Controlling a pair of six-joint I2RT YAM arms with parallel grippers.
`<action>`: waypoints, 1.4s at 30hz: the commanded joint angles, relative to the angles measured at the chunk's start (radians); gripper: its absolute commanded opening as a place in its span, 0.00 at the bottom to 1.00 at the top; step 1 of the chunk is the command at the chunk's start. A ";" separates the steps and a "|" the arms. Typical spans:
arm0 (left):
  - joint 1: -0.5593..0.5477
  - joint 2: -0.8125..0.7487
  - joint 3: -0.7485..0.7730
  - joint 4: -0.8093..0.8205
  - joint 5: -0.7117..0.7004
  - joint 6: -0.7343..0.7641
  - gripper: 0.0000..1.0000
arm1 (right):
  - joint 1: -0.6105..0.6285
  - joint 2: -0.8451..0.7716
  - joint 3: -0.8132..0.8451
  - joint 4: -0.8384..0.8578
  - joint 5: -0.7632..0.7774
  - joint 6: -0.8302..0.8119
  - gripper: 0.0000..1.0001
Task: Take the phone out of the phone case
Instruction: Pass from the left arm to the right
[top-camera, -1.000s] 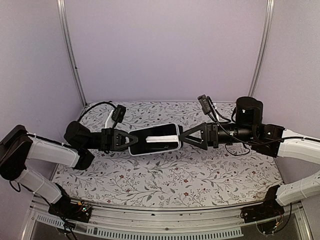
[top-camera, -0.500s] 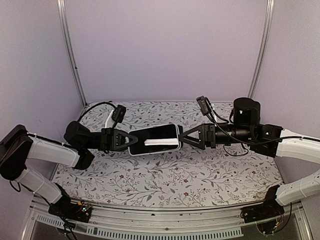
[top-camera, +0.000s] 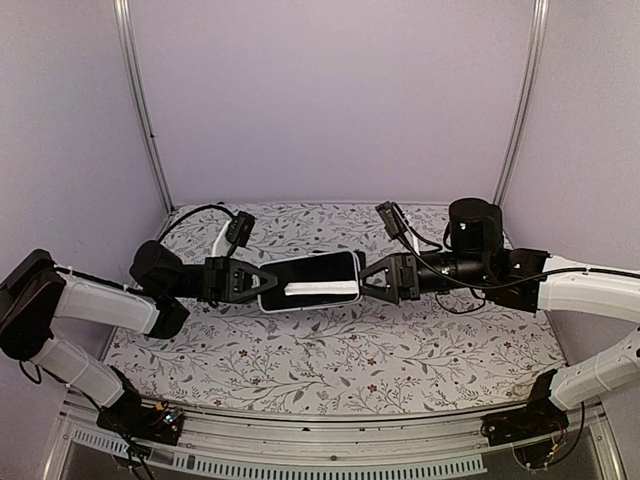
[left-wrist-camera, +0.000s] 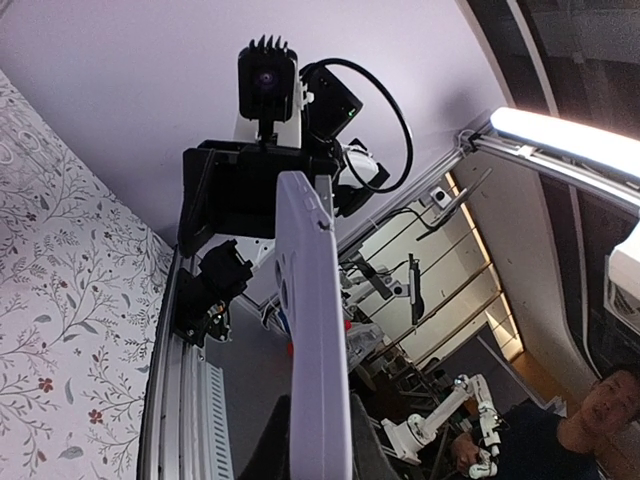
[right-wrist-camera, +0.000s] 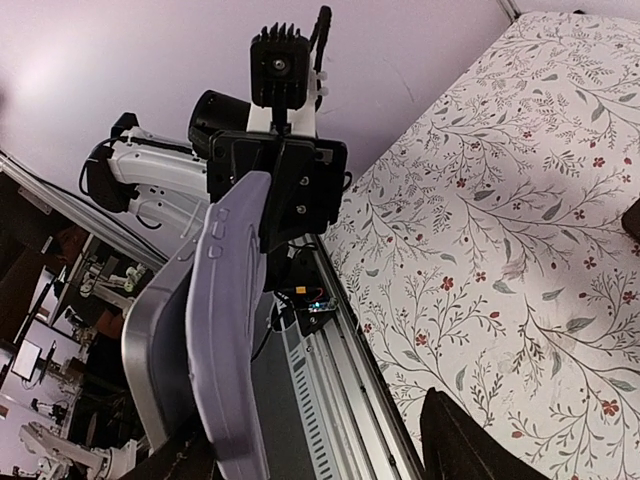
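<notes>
The thin, clear, pale lavender phone case (right-wrist-camera: 235, 320), with the black glossy phone (top-camera: 320, 270) not yet taken out, is held above the flowered table (top-camera: 400, 350) by the clamped left gripper (top-camera: 264, 283), while its free end is flanked by the spread right gripper (top-camera: 362, 281).

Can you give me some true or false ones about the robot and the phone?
1. The left arm has its jaws shut on one end of the phone case. True.
2. The phone case lies flat on the table. False: it is held up above it.
3. The right arm has open jaws. True.
4. The phone is out of the case. False: it sits inside.
5. The table is plain blue. False: white with flowers.
</notes>
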 joint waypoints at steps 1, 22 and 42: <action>-0.015 -0.012 0.053 0.006 -0.047 0.062 0.00 | 0.012 0.047 0.013 0.031 -0.048 0.032 0.66; -0.054 -0.024 0.151 -0.471 -0.139 0.296 0.10 | 0.013 0.139 -0.074 0.292 0.035 0.314 0.39; -0.043 -0.146 0.209 -0.899 -0.273 0.510 0.50 | -0.003 0.139 -0.146 0.378 0.013 0.427 0.20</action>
